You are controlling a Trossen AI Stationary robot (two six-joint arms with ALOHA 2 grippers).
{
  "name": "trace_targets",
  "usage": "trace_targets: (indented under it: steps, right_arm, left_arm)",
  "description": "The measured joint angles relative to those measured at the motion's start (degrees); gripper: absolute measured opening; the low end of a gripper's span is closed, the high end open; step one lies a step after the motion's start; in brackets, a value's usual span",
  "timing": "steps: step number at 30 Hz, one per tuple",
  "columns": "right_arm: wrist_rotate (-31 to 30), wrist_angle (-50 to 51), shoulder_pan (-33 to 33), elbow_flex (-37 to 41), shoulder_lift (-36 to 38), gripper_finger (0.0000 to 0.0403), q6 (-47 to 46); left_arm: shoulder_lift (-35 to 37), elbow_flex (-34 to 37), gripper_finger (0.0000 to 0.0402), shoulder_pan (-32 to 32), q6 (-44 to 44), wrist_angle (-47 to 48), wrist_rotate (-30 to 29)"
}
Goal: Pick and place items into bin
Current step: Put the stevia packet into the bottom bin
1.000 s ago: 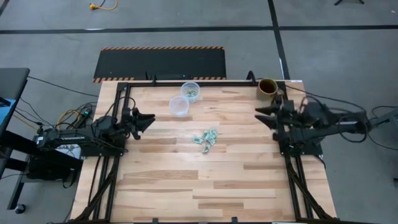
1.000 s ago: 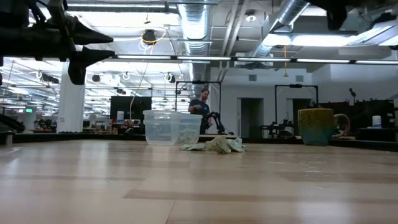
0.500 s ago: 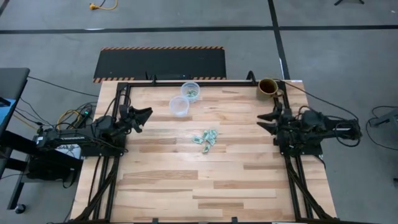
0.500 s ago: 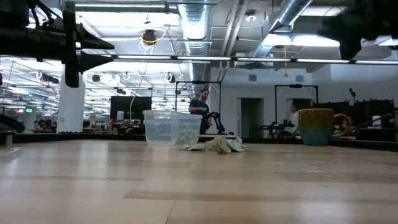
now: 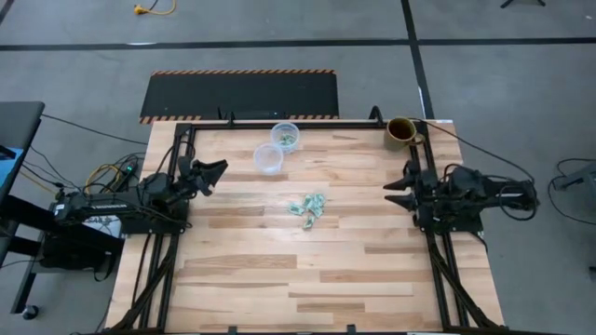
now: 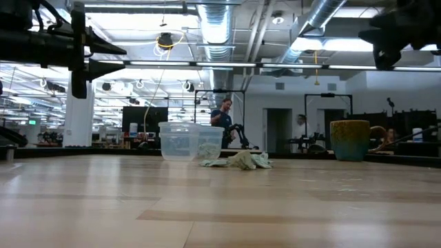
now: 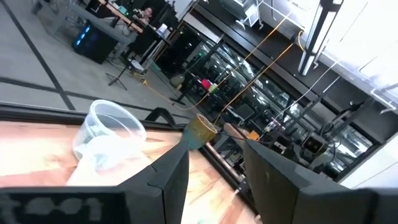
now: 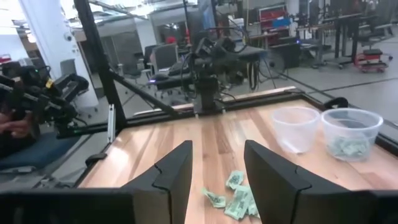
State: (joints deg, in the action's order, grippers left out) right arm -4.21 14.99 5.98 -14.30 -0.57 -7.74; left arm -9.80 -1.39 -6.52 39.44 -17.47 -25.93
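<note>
Right in the middle of the pale wooden table (image 5: 279, 261) sits the loose heap of small pale green-and-white wrapped pieces (image 5: 307, 207), lying flat on the boards with nothing touching it. From table height the same heap (image 6: 238, 160) shows as a low crumpled mound just beside the two cups. Farther toward the table's back edge stand two clear plastic cups: the nearer clear cup (image 5: 268, 158) looks empty, and the rear clear cup (image 5: 285, 136), touching or nearly touching it, already holds a few of the green-and-white pieces. The right wrist camera shows those pieces at the bottom of that cup (image 8: 349, 135) and the pile on the boards (image 8: 234, 194) well apart from both cups.

Out on the left side, the left gripper (image 5: 216, 172) hangs above the table near the left rail, pointed toward the cups, its two dark fingers (image 7: 169, 180) spread with a clear gap and nothing between them. On the opposite side, the right gripper (image 5: 395, 186) hovers near the right rail, aimed across at the pile; its fingers (image 8: 177, 174) also stand apart, empty. Both are well clear of the heap.

At the back right corner a brown ceramic mug (image 5: 401, 130) stands upright. In the room beyond the table, a person (image 6: 222, 117) is visible behind the cups
</note>
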Motion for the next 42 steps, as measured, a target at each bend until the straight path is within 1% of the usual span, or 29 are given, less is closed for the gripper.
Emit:
trace_targets:
  steps: [8, 14, 18, 20, 23, 25, 30, 34, 38, 40, 42]
  right_arm:
    - [-0.24, -12.46, 0.00, 9.22, 0.30, 0.0135, -0.01]
    - [-0.67, -12.81, 0.00, 12.40, 0.33, 0.0134, -2.82]
    - [-1.07, -13.28, -0.04, 12.57, -0.28, 0.0137, -2.85]
    - [-1.09, -13.28, -0.07, 12.57, -0.21, 0.0137, -2.82]
    - [-0.99, -13.19, -0.07, 12.57, -0.22, 0.0135, -2.85]
    - [-0.73, -13.17, -0.01, 12.57, -0.22, 0.0134, -2.83]
    - [-0.56, -13.06, 0.00, 12.57, -0.21, 0.0136, -2.83]
    - [-0.56, -13.02, 0.00, 12.57, -0.21, 0.0138, -2.83]
    - [-0.56, -12.99, 0.00, 12.57, -0.21, 0.0137, -2.83]
    - [-0.54, -12.97, 0.00, 12.57, -0.21, 0.0136, -2.83]
    - [-0.54, -12.97, 0.00, 12.57, -0.21, 0.0137, -2.83]
  left_arm:
    - [0.00, 0.00, 0.0143, 0.00, 1.92, -0.02, 0.00]
    - [0.00, 0.00, 0.0143, 0.00, 3.51, -0.02, 0.21]
    - [0.00, 0.00, 0.0143, 0.00, 3.63, -0.04, 2.21]
    - [0.00, 0.00, 0.0143, 0.00, 1.72, -0.02, 3.67]
    - [-0.02, 0.00, 0.0143, 0.00, -3.74, -0.04, 6.00]
    - [-0.02, 0.00, 0.0143, 0.02, -6.26, -0.11, 6.64]
    - [-0.02, 0.00, 0.0143, -0.09, -4.95, -1.94, 5.70]
    - [-0.16, -0.46, 0.0143, -0.11, -5.71, -4.45, 10.54]
    - [-3.86, -2.82, 0.0143, -0.09, -8.70, -4.12, 14.83]
    - [-7.42, -5.00, 0.0143, -0.09, -11.36, -2.42, 17.12]
    - [-12.65, -7.66, 0.0143, -0.09, -14.52, -0.03, 18.90]
